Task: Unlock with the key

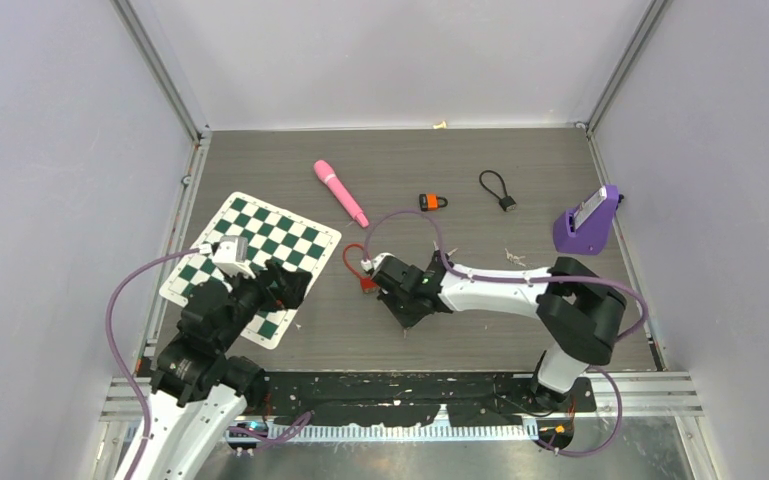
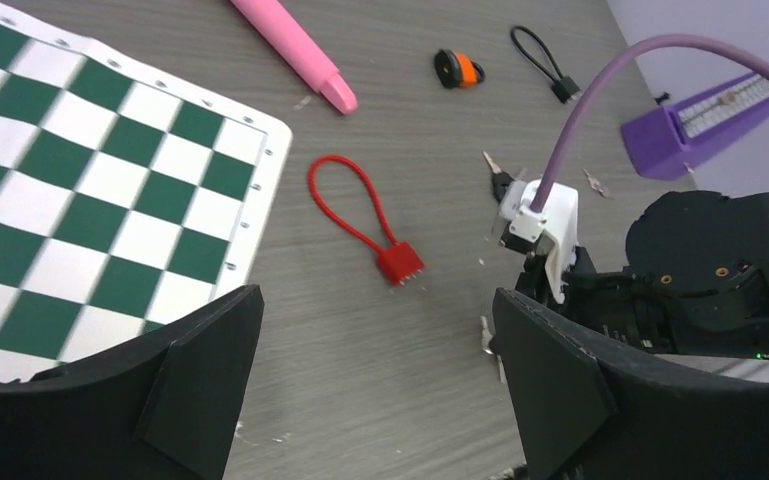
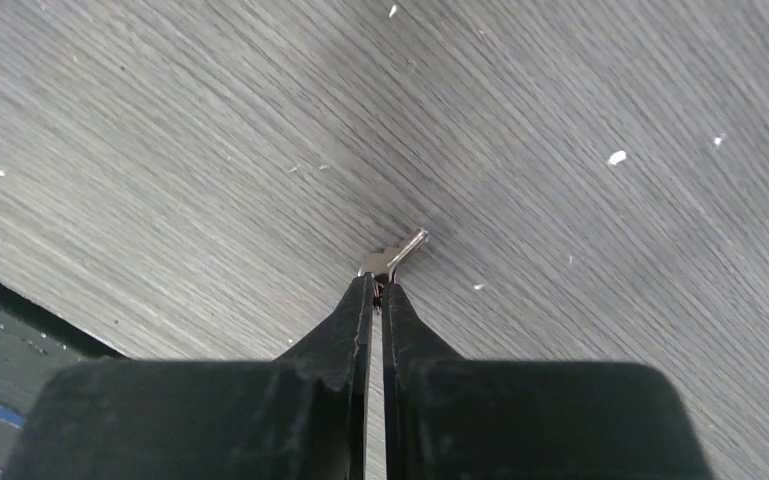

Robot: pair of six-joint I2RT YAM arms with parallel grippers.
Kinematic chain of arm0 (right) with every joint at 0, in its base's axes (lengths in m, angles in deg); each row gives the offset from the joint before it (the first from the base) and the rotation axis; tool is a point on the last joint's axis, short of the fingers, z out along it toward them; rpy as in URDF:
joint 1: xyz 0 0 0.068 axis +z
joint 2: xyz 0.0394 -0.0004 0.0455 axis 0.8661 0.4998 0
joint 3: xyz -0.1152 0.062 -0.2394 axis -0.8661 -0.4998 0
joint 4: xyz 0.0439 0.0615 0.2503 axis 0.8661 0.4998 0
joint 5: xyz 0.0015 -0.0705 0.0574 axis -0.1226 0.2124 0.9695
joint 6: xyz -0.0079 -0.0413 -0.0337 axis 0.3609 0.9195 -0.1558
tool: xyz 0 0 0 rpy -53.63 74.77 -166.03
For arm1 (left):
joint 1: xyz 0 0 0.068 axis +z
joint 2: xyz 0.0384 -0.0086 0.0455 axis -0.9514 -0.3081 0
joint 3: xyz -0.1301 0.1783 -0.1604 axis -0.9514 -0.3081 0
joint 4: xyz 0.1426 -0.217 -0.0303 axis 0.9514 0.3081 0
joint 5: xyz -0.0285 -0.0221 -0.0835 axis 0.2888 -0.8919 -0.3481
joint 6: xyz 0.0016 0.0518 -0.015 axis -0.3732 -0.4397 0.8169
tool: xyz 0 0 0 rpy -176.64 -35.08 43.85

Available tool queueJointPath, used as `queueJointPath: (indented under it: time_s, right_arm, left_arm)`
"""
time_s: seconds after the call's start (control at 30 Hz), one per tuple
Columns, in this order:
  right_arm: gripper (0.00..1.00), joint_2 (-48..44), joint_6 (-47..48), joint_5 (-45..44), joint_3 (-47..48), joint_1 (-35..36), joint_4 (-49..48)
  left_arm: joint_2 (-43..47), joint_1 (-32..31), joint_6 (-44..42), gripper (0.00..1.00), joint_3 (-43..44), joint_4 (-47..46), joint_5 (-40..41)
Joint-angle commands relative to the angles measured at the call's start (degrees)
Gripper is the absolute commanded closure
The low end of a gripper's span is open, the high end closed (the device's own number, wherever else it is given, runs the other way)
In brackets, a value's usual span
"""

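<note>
Top external view: a dark wood-grain table [image 1: 480, 150] with pale walls on three sides. Right gripper [image 1: 406, 318]: reaches in from the right and points down near the middle of the table, just beside a red cable lock [image 1: 365, 280]. In the right wrist view its fingertips [image 3: 358, 300] are drawn almost together and pinch the head of a small silver key [image 3: 400, 255]. The blade sticks out past the tips, close over bare table; whether it touches the surface cannot be told. Left gripper [image 1: 285, 285]: over the near right corner of a green and white chessboard mat [image 1: 250, 240], jaws spread wide, holding nothing. Orange and black padlock [image 1: 433, 202]: lying alone farther back, well apart from the key. Black cable lock [image 1: 497, 188]: to the right of the padlock. Pink stick [image 1: 340, 192]: lying at a slant between the mat and the padlock. Purple stand [image 1: 588, 222]: by the right wall.
</note>
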Motion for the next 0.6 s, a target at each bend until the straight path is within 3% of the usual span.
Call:
queueJointPath:
  time_s: [0.0, 0.33, 0.57]
  right_arm:
    - [0.95, -8.5, 4.5, -2.2, -3.1, -0.3, -6.9]
    - [0.95, -20.3, 8.4, -3.0, -10.2, -0.3, -17.2]
    - [0.95, -19.3, 6.4, -4.2, -14.7, -0.3, -25.2]
  left_arm:
    - [-2.9, -0.2, 5.2, 0.12, -1.5, -5.9, -7.9]
    - [-9.5, -0.2, 13.3, 0.12, -5.2, -15.1, -18.4]
    - [-9.7, -0.2, 13.7, 0.12, -6.6, -15.4, -18.1]
